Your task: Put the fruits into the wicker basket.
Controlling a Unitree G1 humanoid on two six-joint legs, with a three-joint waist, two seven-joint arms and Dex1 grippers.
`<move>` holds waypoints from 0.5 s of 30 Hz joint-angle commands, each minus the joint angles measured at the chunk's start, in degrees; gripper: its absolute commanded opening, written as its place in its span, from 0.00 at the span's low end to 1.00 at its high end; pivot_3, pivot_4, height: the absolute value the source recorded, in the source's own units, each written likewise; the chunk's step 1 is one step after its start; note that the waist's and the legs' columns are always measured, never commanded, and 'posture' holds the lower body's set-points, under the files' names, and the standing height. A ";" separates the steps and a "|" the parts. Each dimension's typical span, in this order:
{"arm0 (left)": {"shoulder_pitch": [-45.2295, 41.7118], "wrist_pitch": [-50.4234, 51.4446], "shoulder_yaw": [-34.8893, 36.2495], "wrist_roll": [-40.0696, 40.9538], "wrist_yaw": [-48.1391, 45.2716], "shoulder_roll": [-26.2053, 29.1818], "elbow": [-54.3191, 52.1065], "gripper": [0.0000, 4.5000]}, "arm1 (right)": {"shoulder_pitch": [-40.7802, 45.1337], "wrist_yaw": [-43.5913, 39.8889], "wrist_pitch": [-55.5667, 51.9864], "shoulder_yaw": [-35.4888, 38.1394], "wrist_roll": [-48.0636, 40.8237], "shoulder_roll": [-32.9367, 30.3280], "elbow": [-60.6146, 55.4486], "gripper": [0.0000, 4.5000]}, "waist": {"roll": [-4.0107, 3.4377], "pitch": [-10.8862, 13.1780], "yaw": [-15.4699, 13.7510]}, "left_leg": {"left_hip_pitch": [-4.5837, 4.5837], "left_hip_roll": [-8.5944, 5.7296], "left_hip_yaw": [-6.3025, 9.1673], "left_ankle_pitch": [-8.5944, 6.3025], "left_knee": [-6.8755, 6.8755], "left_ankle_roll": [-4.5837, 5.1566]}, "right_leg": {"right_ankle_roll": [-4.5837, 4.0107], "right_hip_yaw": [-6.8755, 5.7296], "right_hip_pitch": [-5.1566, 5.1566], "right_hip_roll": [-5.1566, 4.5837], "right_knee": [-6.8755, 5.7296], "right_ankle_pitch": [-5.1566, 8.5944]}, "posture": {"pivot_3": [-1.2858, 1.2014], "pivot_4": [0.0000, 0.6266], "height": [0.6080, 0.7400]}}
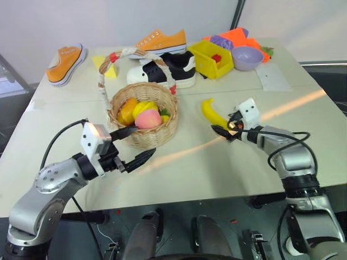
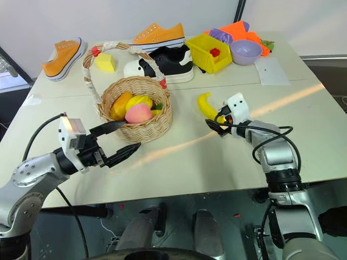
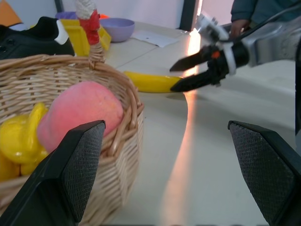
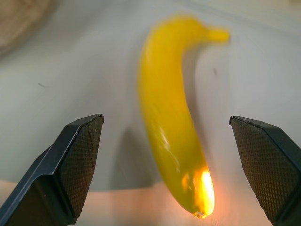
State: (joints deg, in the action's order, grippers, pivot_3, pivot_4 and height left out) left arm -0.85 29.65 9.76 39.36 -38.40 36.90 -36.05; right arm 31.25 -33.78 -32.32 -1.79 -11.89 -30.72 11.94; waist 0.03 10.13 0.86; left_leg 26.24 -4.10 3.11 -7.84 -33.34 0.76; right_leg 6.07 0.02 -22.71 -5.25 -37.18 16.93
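One banana [image 1: 212, 114] is lying on the table [image 1: 217, 162], the right gripper [image 1: 230, 129] gaping around its end. One peach [image 1: 147, 119] is sitting in the wicker basket [image 1: 142, 135] beside the left gripper [image 1: 133, 143], also gaping empty.

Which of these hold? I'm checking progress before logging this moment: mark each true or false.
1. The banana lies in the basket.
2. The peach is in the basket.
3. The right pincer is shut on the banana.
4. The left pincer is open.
1. False: the banana lies on the table, beside the wicker basket.
2. True: the peach sits inside it.
3. False: the right pincer is open, fingers either side of the banana.
4. True: the left pincer is open, holding nothing.
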 commanded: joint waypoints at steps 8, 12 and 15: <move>-1.46 0.29 -2.27 -1.18 -0.36 0.91 -1.00 1.00 | 5.56 -1.28 2.29 0.75 1.41 2.01 5.10 0.46 | 0.01 0.00 -0.24 | 0.00 -0.01 0.03 0.01 -0.05 -0.01 | 0.14 -0.02 0.06 0.02 -0.02 -0.07 | 0.52 0.24 1.00; -0.94 0.21 -1.69 -1.46 -0.26 0.93 -0.98 1.00 | 4.31 -3.04 1.66 2.13 0.47 -0.21 -1.05 0.22 | 0.00 0.00 -0.27 | 0.00 -0.01 0.03 0.01 -0.06 -0.02 | 0.13 -0.01 0.05 0.02 -0.03 -0.07 | 0.52 0.24 1.00; 0.87 -0.62 0.68 -2.14 -0.79 1.72 0.32 1.00 | 1.81 -8.47 1.84 4.13 -3.61 -3.39 -11.18 0.22 | -0.01 0.01 -0.28 | 0.00 -0.01 0.04 0.00 -0.05 -0.02 | 0.09 -0.02 0.04 0.01 -0.03 -0.05 | 0.52 0.24 1.00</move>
State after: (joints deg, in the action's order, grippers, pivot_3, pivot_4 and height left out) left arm -0.94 29.85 7.84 37.72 -38.80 37.76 -35.90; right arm 33.46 -38.73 -31.16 -0.45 -12.07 -32.24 8.67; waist 0.02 10.14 0.58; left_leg 26.26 -4.11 3.15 -7.84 -33.38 0.75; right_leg 6.11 0.01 -22.69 -5.25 -37.20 16.91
